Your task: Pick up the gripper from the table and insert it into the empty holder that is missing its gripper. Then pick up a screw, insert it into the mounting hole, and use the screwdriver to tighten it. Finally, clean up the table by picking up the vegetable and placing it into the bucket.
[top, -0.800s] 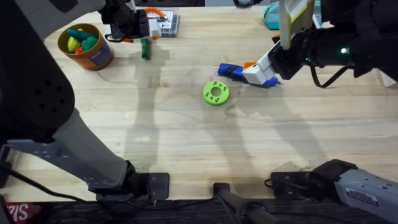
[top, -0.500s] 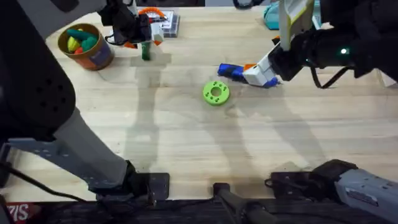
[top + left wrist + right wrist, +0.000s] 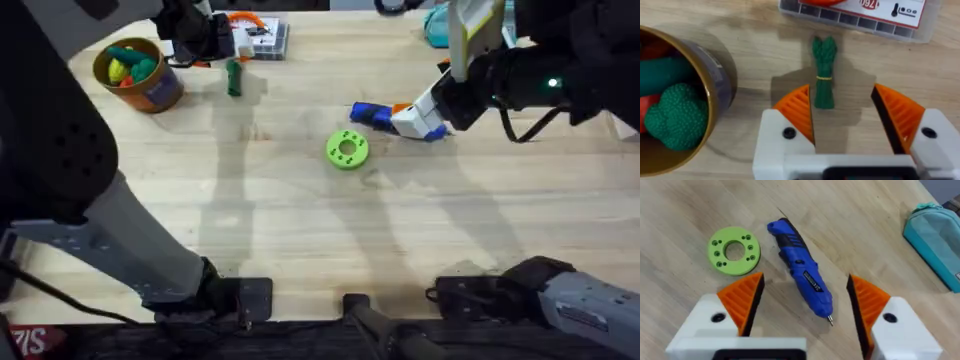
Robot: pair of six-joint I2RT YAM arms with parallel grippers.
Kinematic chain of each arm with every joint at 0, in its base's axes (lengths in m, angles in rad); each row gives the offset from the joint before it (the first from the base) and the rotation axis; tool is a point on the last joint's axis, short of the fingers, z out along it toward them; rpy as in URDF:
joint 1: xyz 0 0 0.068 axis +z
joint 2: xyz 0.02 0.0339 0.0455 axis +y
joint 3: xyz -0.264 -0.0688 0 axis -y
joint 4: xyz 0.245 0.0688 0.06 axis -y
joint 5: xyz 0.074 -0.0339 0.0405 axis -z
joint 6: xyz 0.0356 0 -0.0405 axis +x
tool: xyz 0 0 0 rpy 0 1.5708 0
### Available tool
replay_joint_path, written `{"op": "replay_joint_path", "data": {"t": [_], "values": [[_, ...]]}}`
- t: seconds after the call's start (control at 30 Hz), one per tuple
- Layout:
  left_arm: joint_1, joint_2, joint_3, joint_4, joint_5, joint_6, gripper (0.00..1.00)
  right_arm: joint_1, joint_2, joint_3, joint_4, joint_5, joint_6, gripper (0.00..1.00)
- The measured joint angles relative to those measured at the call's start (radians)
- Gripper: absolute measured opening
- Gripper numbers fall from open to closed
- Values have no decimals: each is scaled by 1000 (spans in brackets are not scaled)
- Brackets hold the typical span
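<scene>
My left jaws hang spread wide over the worktop, and the vegetable lies just beyond them at twelve o'clock, its stalk end just inside the gap and hard by one orange pad. As I judge it, the step in hand is the clean-up grab. To do it well I should shift a little toward that pad so the vegetable sits centred, come straight down, and close across its banded middle, not the leafy tip. The bucket stands close at nine o'clock, already holding toy food, so the carry should be short. At twelve, beyond the vegetable, lies a clear parts box.

My right jaws are also released, straddling the screwdriver without touching it; it lies flat, tip toward me. The green disc lies at ten o'clock from it and a teal pouch at two.

Counting: one vegetable on the worktop, one bucket, one screwdriver, one disc, one pouch, one parts box.
</scene>
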Motion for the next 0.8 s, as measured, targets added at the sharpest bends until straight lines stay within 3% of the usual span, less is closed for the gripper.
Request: {"op": "replay_joint_path", "data": {"t": [0.8], "values": [[-1, 114, 0, 33, -3, 0, 661, 0, 0, 0, 0, 0, 0, 979]]}}
